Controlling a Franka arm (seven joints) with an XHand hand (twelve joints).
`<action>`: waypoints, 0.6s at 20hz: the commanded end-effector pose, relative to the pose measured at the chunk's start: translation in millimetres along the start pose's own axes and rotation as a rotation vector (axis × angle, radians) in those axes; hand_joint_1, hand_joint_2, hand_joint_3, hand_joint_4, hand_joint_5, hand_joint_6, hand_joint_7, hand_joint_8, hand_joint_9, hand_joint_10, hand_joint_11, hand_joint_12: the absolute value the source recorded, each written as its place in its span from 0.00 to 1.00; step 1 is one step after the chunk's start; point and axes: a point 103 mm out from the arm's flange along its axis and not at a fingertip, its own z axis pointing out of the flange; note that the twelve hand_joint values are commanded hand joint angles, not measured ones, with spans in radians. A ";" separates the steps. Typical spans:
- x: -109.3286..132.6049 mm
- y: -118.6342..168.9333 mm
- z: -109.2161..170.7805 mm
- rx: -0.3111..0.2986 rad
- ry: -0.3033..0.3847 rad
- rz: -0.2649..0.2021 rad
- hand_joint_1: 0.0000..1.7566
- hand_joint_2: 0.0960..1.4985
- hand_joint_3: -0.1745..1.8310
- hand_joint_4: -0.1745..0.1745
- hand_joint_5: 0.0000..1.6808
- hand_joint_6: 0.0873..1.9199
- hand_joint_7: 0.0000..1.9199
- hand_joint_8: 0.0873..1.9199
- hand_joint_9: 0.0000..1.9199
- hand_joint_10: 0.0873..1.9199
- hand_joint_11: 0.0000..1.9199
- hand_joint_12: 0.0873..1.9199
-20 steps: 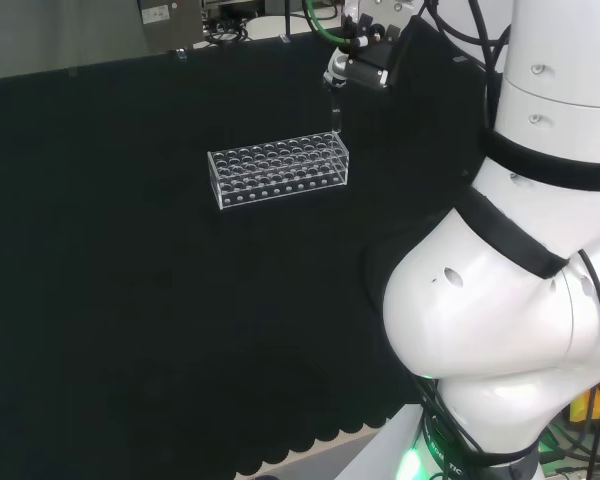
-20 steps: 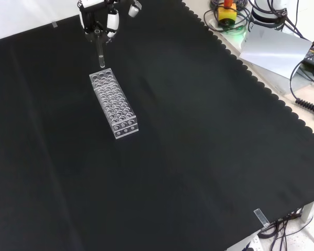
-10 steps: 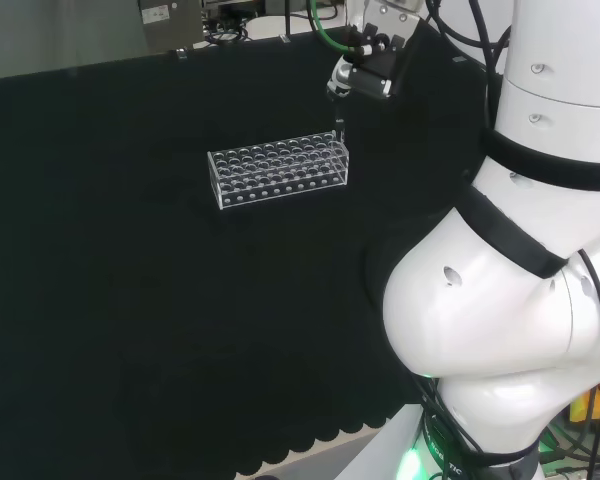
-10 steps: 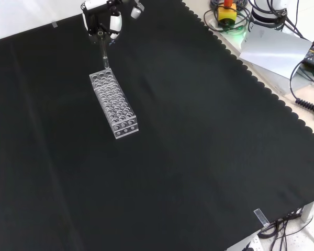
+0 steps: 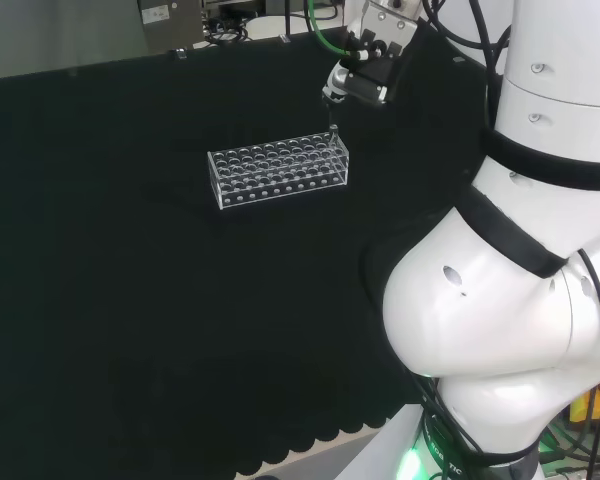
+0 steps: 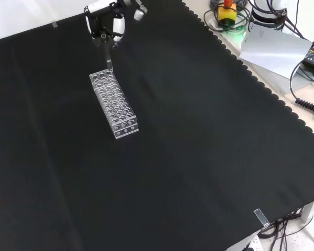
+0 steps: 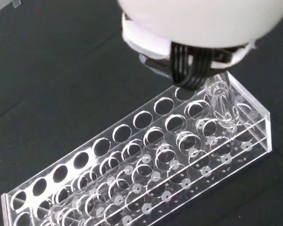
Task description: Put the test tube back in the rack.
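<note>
A black cloth (image 6: 188,157) is covering the counter (image 6: 303,130), its scalloped edge running along the right side of the front view and along the near side in the head view. A clear plastic rack (image 6: 114,104) with rows of round holes is standing directly on the cloth, toward the upper left of the front view and near the middle of the head view (image 5: 278,170). In the wrist view the rack (image 7: 146,165) is resting flat on the dark cloth (image 7: 52,70). The bare pale counter is showing past the cloth's right edge in the front view.
</note>
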 end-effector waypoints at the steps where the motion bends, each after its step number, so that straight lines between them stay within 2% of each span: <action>1: 0.6 -1.2 4.0 0.007 -0.012 -0.004 0.82 0.39 0.38 0.00 0.83 0.01 0.74 0.30 0.69 0.28 0.68 0.42; 12: -3.8 4.3 5.3 -0.003 -0.038 -0.002 0.82 0.39 0.38 0.00 0.83 0.01 0.74 0.30 0.69 0.28 0.68 0.42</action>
